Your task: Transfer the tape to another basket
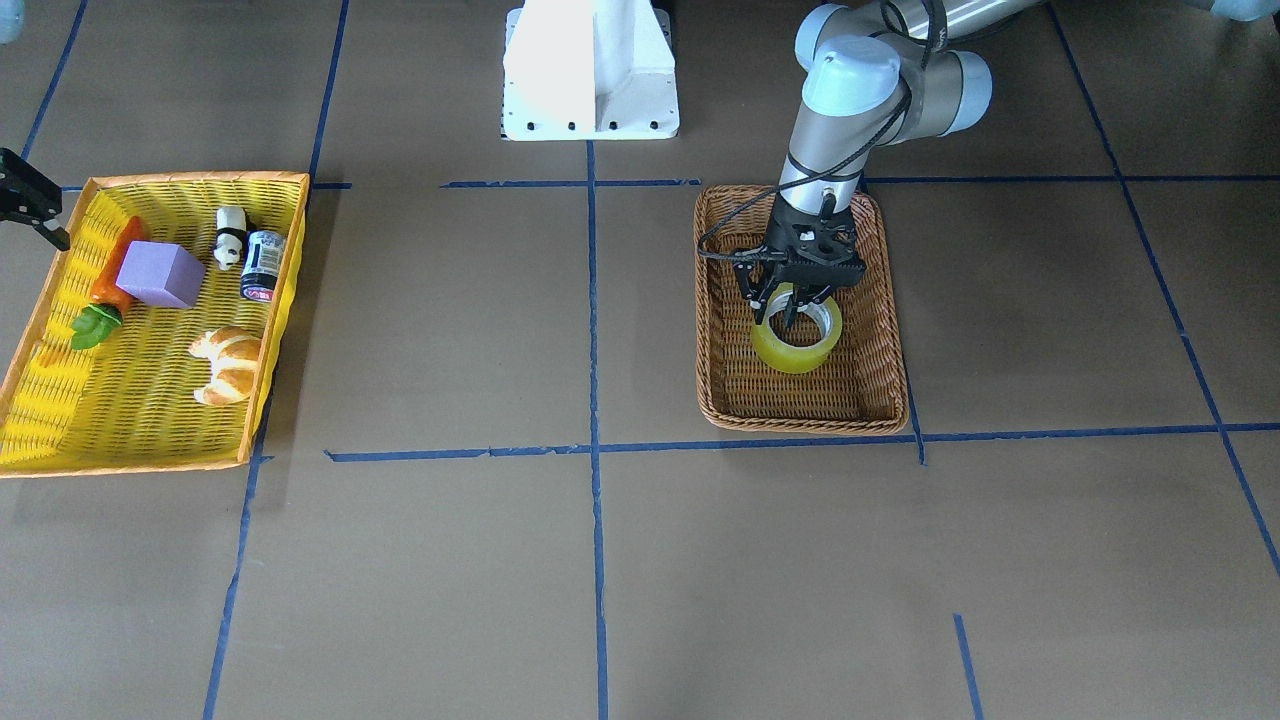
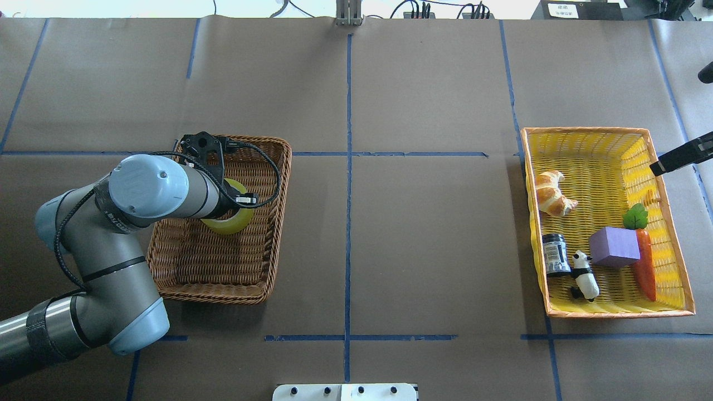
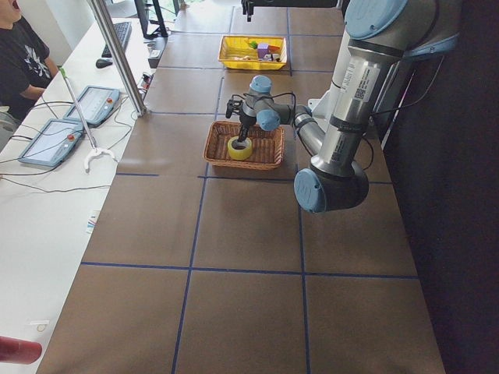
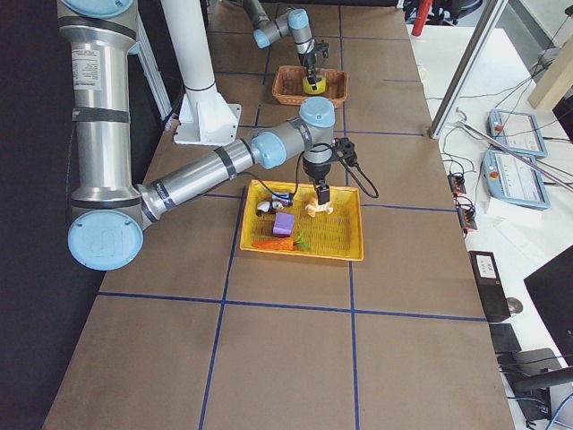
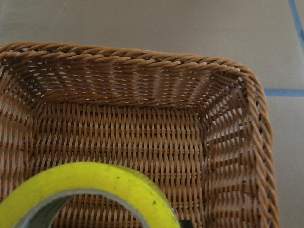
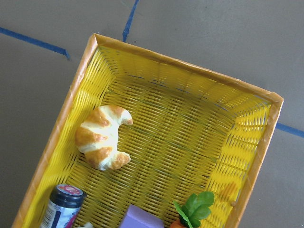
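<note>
Lying in the basket: the tape (image 1: 797, 345), a yellow roll with the open core facing up, sits around the middle of the floor, apart from all four walls.
Basket: we see the brown woven basket (image 1: 800, 425) on the robot's left half of the table, with nothing else visible in it.
Left gripper: the left gripper (image 1: 793, 312) points down at a slant onto the roll, with its fingers at the rim of the roll. We cannot tell if they press the roll or stand loose around it.
Left wrist view: the yellow rim of the roll fills the lower edge, with two corners of the brown basket behind it.
Right gripper: the right gripper (image 4: 320, 195) hangs over the yellow basket (image 1: 200, 180), near the wall farthest from the tape. Its fingers stand wide open.
Yellow basket: it lies on the robot's right half, well apart from the brown one. In it we see a croissant (image 1: 228, 365), a purple cube (image 1: 160, 275), a carrot (image 1: 118, 265) just beside the cube, a panda figure (image 1: 230, 238) and a dark can (image 1: 263, 265).
Table: the table (image 1: 600, 580) has a brown cover crossed by blue lines.
</note>
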Motion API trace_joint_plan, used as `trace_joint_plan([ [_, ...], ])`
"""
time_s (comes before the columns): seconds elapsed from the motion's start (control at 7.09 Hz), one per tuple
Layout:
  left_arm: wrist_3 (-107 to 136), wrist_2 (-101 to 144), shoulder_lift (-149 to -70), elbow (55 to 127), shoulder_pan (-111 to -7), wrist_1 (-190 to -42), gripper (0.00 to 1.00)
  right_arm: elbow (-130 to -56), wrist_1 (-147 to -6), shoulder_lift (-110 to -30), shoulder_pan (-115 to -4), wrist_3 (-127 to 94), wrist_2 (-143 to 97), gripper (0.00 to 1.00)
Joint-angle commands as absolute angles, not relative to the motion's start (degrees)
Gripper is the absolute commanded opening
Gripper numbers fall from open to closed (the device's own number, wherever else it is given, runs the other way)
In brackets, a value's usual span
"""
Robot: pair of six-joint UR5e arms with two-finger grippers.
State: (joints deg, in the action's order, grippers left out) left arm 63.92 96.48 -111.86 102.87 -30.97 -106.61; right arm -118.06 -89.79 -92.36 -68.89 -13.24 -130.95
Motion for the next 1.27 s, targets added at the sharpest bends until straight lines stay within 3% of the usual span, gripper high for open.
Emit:
trace_joint_plan([
  [0.0,53.24,97.64,-111.8,104.92,-31.72,-101.56,1.0,-117.78,-89.82,-94.56,-71.27,-8.99,-132.45,1.0],
  [0.42,32.86,113.65,-107.78,110.12,-44.41,-92.73,1.0,-113.76,-89.83,-98.95,-79.95,5.83,-135.25,1.0],
  [0.85,7.9,125.73,-95.75,109.43,-63.12,-92.2,1.0,-110.22,-89.82,-104.14,-86.47,14.22,-135.88,1.0],
  [1.13,3.79,133.04,-91.51,108.38,-77.98,-84.25,1.0,-105.85,-89.65,-104.33,-87.45,14.24,-135.88,1.0],
])
